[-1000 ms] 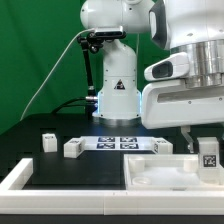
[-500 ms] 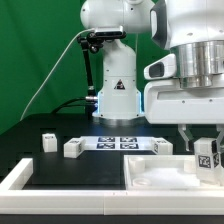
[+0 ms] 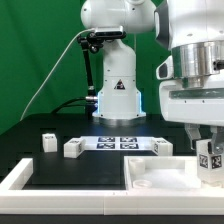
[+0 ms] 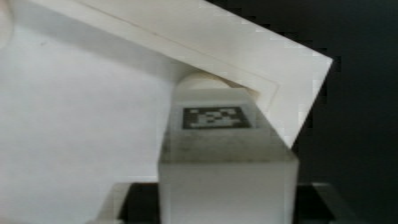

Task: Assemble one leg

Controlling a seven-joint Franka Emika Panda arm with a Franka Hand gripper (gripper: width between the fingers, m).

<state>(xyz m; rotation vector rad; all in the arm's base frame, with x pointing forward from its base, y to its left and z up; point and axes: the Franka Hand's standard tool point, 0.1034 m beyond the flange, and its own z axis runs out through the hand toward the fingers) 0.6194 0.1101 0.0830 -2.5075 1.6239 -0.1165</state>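
1. Well left of fingers [image 3: 197,137]: two spare legs [image 3: 48,141] on desk [image 3: 100,166].
2. Nearer left: marker board [image 3: 118,142].
3. Beneath: white tray piece [image 3: 155,178].
4. Fingers clamped on the leg [image 3: 209,160], upright, tag outward, over tray piece's right side; contact unclear.

- A robotics lab: a white robot arm [image 3: 115,88] stands on a black table [image 3: 90,166] at frame centre.
- Green curtain [image 3: 30,50] fills the upper left.
- Tagged marker board [image 3: 118,142] lies mid-frame.
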